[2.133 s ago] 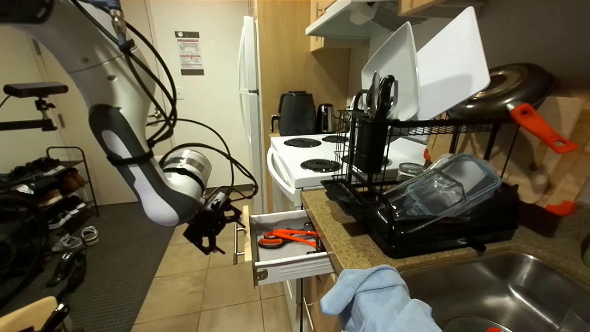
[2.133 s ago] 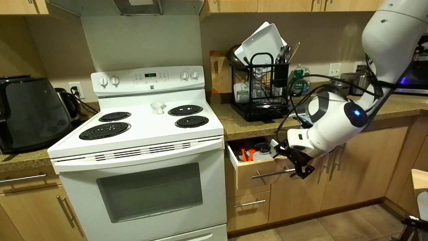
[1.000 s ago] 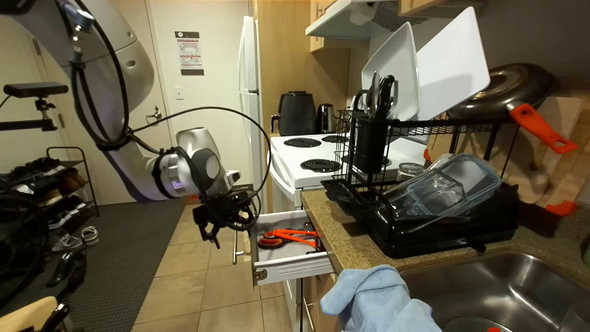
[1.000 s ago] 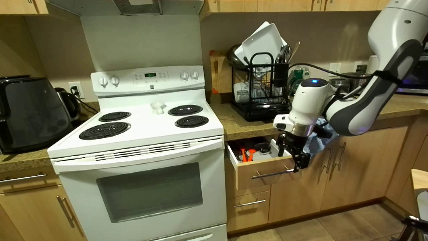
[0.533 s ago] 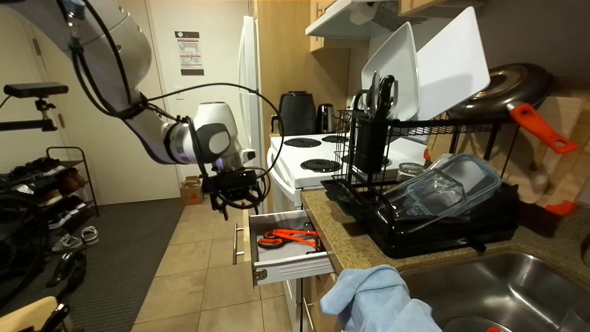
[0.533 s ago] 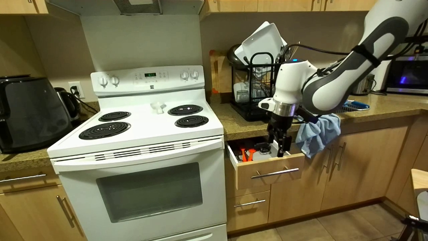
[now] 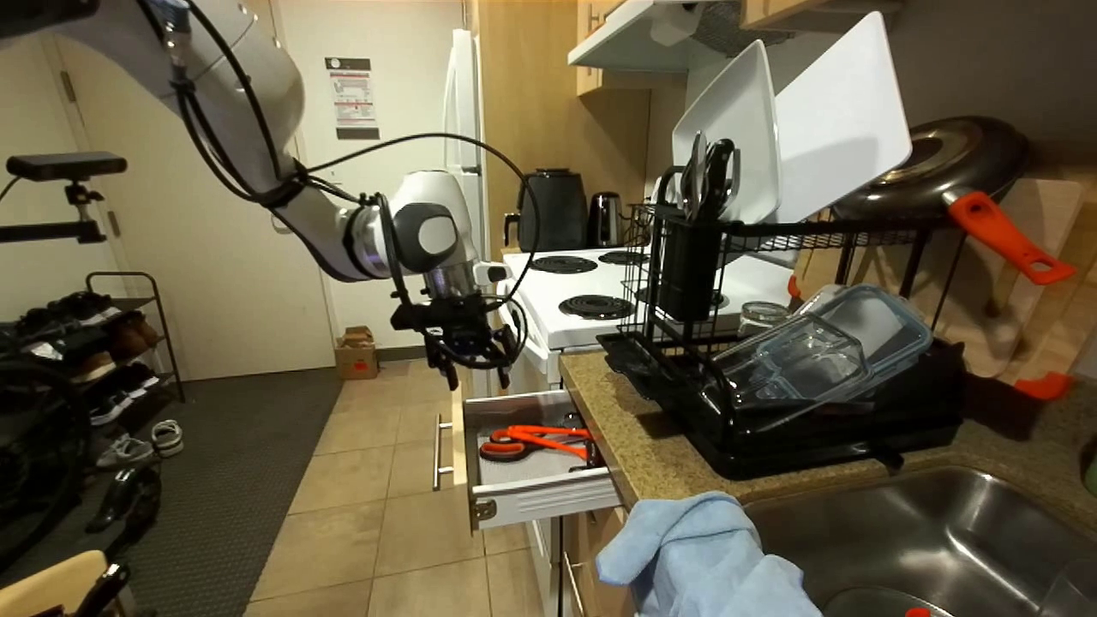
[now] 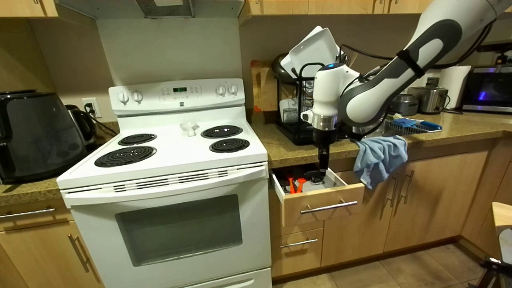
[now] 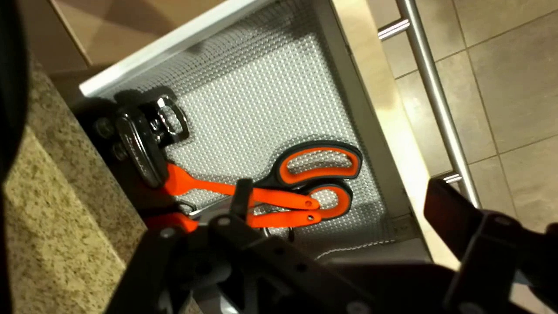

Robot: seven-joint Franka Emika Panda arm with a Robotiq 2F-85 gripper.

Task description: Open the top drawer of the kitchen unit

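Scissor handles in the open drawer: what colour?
The scissor handles are two-tone: orange on the inside of the loops, black around the outside. Clearest in the wrist view.

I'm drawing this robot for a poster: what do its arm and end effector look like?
The arm is white and dark grey, rounded, with a silver ring, blue light, black strap and black cables. The end effector is black and angular, with two jointed fingers.

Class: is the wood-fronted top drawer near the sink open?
Open: the top drawer juts past the speckled brown countertop, exposing orange-handled scissors.
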